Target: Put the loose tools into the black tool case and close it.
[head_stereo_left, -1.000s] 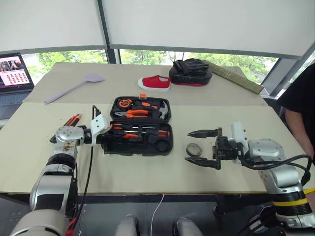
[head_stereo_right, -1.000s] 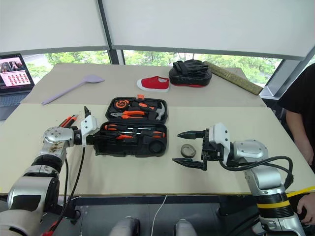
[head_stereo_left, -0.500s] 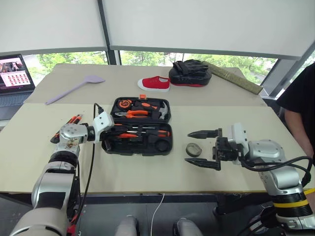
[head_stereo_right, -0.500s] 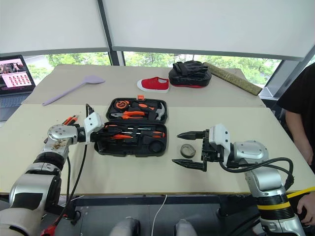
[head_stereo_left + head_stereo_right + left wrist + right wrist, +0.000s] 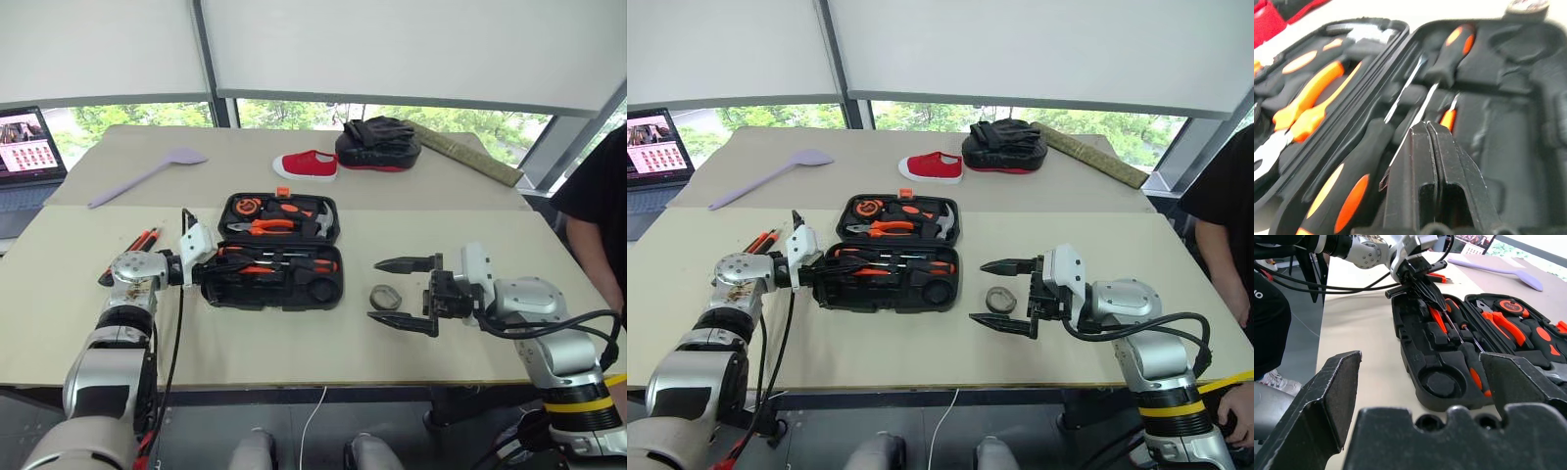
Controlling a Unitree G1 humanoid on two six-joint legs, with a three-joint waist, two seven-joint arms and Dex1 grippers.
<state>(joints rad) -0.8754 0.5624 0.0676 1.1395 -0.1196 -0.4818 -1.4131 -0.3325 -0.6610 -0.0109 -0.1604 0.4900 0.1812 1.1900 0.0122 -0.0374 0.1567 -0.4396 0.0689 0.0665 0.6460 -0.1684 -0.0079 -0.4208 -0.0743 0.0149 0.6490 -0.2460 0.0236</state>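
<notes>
Black tool case: lies open and flat in the middle of the table, its long axis running left to right, the lid half on the far side and the tray half nearer the robot.

Left gripper: fingers pressed together with nothing clamped between them, tips at the left end of the near tray, just over the screwdrivers bedded there.

Loose tools on the left: orange-and-black tools lie on the table behind the left wrist, just left of the case, pointing diagonally away; which tools they are I cannot tell from here.

Tape roll: sits on the bare table just right of the case, between the case and the right gripper.

Right gripper: spread wide and holding nothing, its two fingers pointing left toward the case, one lying beyond the roll and one on the near side of it.

Round recess: the vacant circular pocket at the right end of the near tray looks like the roll's home.

Key relation: the roll lies leftward of the right gripper, already bracketed by its fingers, so the right arm is plainly the nearer; the left arm is better placed for the tools behind it.
</notes>
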